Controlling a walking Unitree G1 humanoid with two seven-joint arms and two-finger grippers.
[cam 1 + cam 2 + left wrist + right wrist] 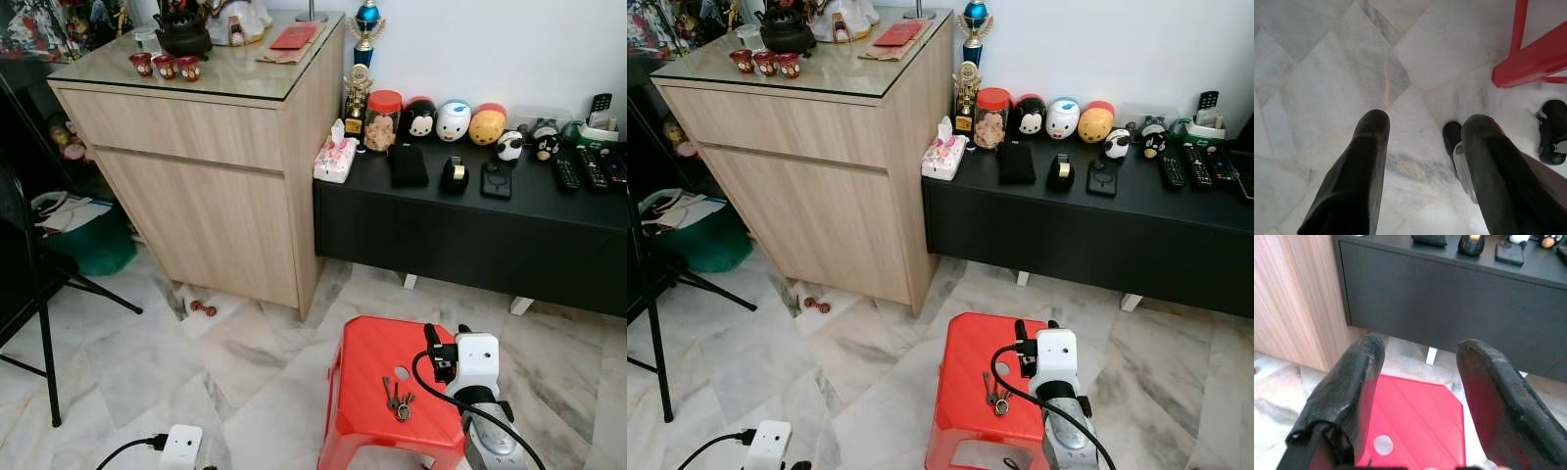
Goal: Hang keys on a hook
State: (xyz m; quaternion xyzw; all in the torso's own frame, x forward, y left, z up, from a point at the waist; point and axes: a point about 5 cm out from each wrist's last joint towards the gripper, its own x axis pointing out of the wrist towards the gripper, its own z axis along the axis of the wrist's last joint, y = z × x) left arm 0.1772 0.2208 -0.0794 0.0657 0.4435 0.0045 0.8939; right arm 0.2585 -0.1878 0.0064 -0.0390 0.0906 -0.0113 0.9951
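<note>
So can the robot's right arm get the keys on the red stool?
Probably yes. The keys lie in the open on the red stool, with nothing over them. The right gripper is just above the stool with its fingers open, so it likely only needs to dip down a little.

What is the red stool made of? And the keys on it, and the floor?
The red stool looks like moulded plastic: one even, slightly shiny colour. The keys seem to be metal, dull grey and thin. The floor looks like polished marble or marble-look tile, pale with grey veins; the pictures can't settle which.
</note>
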